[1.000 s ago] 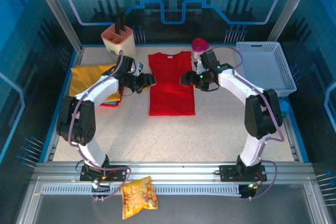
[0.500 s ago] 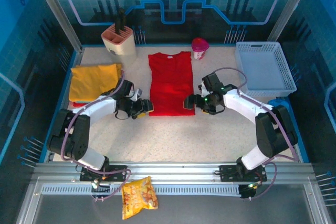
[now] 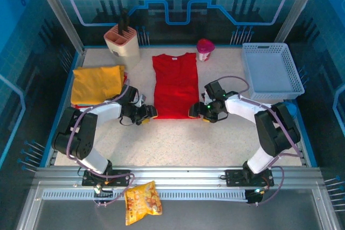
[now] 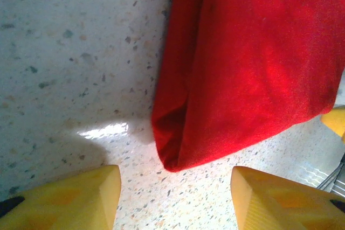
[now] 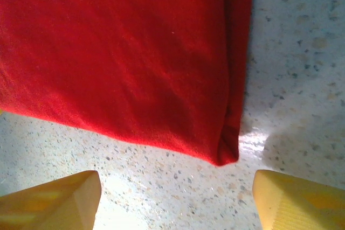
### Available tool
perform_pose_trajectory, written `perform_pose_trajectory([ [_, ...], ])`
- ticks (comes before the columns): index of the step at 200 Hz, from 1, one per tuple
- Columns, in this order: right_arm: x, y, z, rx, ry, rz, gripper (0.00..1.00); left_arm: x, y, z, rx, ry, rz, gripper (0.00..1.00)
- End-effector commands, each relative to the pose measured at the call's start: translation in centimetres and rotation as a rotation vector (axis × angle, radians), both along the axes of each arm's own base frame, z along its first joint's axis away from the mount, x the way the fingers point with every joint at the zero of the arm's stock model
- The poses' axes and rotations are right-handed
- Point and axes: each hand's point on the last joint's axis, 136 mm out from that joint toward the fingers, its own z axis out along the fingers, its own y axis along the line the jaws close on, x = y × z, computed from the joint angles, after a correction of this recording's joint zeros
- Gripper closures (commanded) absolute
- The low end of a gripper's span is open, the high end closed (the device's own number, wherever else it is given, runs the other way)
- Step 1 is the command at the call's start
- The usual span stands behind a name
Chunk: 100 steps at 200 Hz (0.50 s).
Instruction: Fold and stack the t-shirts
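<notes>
Left gripper [image 3: 147,112] and right gripper [image 3: 194,111] both spread apart, gripping nothing, at the near corners of the red t-shirt [image 3: 175,87] lying flat mid-table, folded yellow t-shirt [image 3: 97,82] far left, dark utensil [image 3: 123,20] standing in the peach holder [image 3: 123,46], white lattice basket [image 3: 272,71] far right

Wears white shells over black joints on both arms. Trails a greyish-mauve cable looping along each. Ends in the dark left end effector [image 3: 152,112] and right end effector [image 3: 193,111], tipped with blunt yellow wedge-shaped fingers [image 4: 64,197].
</notes>
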Motion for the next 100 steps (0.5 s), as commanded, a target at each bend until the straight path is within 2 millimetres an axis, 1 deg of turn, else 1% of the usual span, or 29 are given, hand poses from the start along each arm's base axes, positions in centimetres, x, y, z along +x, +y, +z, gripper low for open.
perform_pose_trajectory([
  [1,0.5,0.8,-0.3,0.039,0.008,-0.003,0.26,0.5,-0.7,0.4,-0.050,-0.016,0.001,0.44],
  [36,0.9,0.9,-0.7,0.042,0.016,-0.014,0.30,2.0,-1.4,0.7,-0.077,-0.029,0.007,0.50],
  [48,1.1,0.9,-0.9,0.038,0.021,-0.019,0.33,2.4,-1.6,0.6,-0.083,-0.022,0.008,0.53],
  [76,1.5,0.3,-1.5,0.025,0.027,-0.044,0.34,2.5,-1.6,0.1,-0.073,-0.005,0.005,0.55],
  [100,2.3,0.3,-1.4,0.064,0.016,-0.064,0.35,2.7,-1.4,-0.3,-0.052,0.005,0.009,0.57],
])
